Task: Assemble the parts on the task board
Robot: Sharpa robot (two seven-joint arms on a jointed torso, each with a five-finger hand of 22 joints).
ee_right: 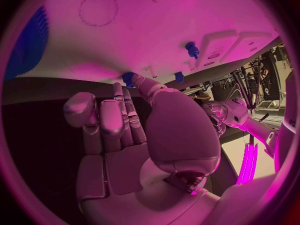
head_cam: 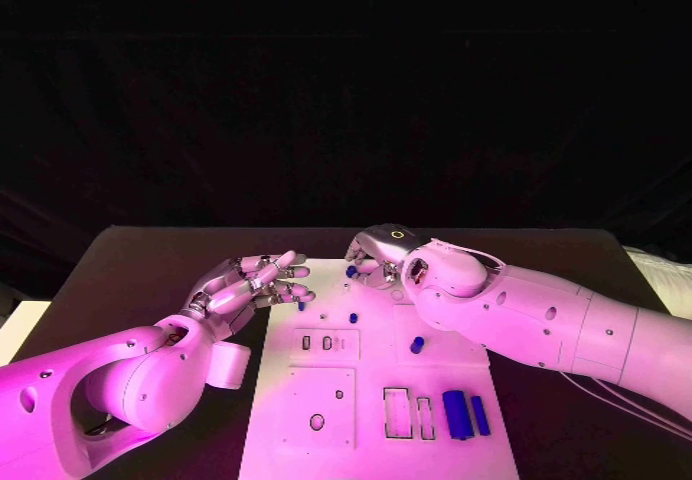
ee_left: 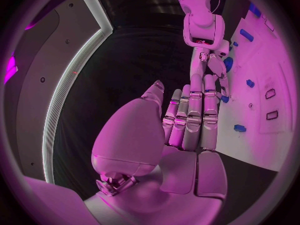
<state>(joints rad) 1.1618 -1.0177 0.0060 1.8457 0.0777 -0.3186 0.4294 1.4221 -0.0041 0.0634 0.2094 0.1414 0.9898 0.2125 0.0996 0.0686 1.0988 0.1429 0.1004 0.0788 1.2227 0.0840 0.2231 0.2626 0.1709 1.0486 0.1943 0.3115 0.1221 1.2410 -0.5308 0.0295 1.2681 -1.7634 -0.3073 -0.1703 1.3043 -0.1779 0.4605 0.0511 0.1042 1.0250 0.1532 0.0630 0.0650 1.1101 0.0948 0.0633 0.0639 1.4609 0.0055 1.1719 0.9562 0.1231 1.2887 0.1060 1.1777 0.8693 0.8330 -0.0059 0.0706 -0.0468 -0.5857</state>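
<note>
Task board [head_cam: 310, 400] lies mid-worktop w/ blue parts [head_cam: 459, 413] near its right front edge. Left hand [head_cam: 253, 283] hovers at board's far-left edge, fingers straight & close together, holding nothing. Right hand [head_cam: 372, 262] reaches over the far edge by a small blue part [head_cam: 352, 270]; can't tell if it's pinching it.

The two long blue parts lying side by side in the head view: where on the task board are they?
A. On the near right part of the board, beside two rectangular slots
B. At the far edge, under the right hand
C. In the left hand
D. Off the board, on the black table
A: the two long blue parts lie on the near right of the task board, next to two rectangular slots.
</note>
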